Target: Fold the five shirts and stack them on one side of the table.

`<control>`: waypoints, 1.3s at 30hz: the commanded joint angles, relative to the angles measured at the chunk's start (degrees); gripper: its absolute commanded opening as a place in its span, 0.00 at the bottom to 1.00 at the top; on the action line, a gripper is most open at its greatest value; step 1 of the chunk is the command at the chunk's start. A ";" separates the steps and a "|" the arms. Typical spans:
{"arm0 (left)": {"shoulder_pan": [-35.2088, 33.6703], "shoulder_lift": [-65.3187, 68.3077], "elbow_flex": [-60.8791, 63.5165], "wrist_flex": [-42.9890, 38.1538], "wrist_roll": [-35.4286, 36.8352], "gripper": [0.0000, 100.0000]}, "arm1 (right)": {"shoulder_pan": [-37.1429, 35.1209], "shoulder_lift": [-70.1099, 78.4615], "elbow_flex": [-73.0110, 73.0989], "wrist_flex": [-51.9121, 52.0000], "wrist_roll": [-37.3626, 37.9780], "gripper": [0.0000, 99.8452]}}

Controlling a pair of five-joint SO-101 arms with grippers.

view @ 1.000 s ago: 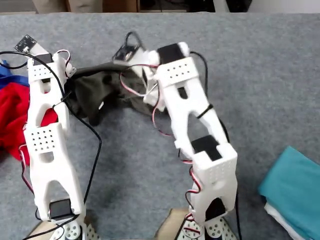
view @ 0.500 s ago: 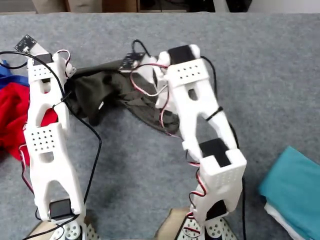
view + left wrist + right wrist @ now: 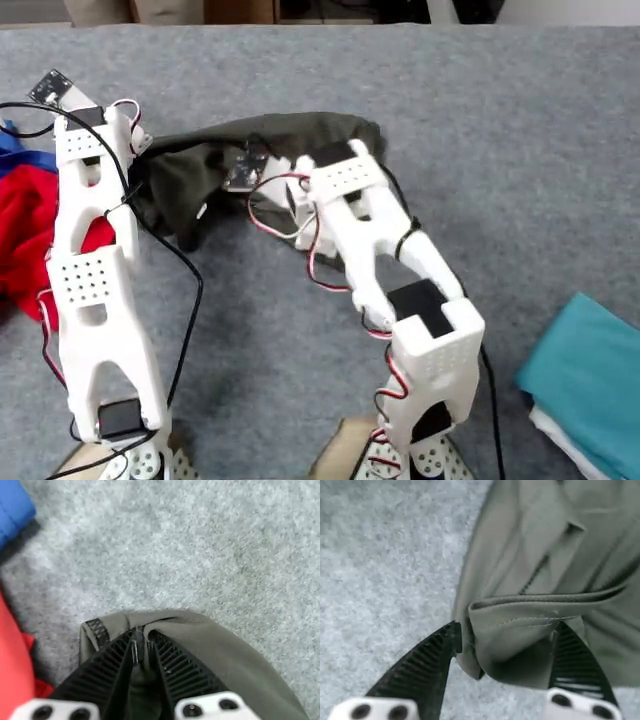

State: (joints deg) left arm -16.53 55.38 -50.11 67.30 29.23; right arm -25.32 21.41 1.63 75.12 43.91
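Observation:
An olive shirt (image 3: 290, 135) lies crumpled across the far middle of the grey table. My left gripper (image 3: 141, 635) is shut on a bunched corner of the olive shirt (image 3: 215, 645), at the cloth's left end next to the left arm (image 3: 90, 150). My right gripper (image 3: 509, 630) is open and points down over the olive shirt (image 3: 545, 555), with a folded hem lying between its two fingers. In the high view the right arm (image 3: 345, 185) covers the near edge of the shirt.
A red shirt (image 3: 25, 230) and a blue one (image 3: 8, 138) are heaped at the left edge. A folded teal shirt (image 3: 590, 365) rests on a white one (image 3: 560, 435) at the near right. Bare grey table (image 3: 520, 150) stretches across the far right.
The right arm moved down toward the table. The olive shirt's right part now spreads farther right and farther back. The left arm has not moved.

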 commanded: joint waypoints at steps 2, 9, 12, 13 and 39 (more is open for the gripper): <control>0.35 -1.10 -2.55 0.18 -0.70 0.02 | -0.66 -3.03 0.40 0.26 1.49 0.29; 0.35 -1.10 -2.55 0.35 -0.70 0.02 | -0.48 -8.84 0.31 3.43 1.49 0.18; 0.35 -1.10 -2.55 0.35 -0.70 0.02 | -1.89 -10.68 0.66 4.22 2.29 0.17; 0.35 -1.10 -2.55 0.44 -0.70 0.02 | -2.15 -10.95 1.01 4.13 2.29 0.17; 0.35 -1.10 -2.46 0.44 -0.70 0.02 | 2.42 -10.95 14.90 -18.29 3.52 0.25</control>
State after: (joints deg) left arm -16.53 55.38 -50.11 67.30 29.14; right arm -24.18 13.67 16.75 57.54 47.34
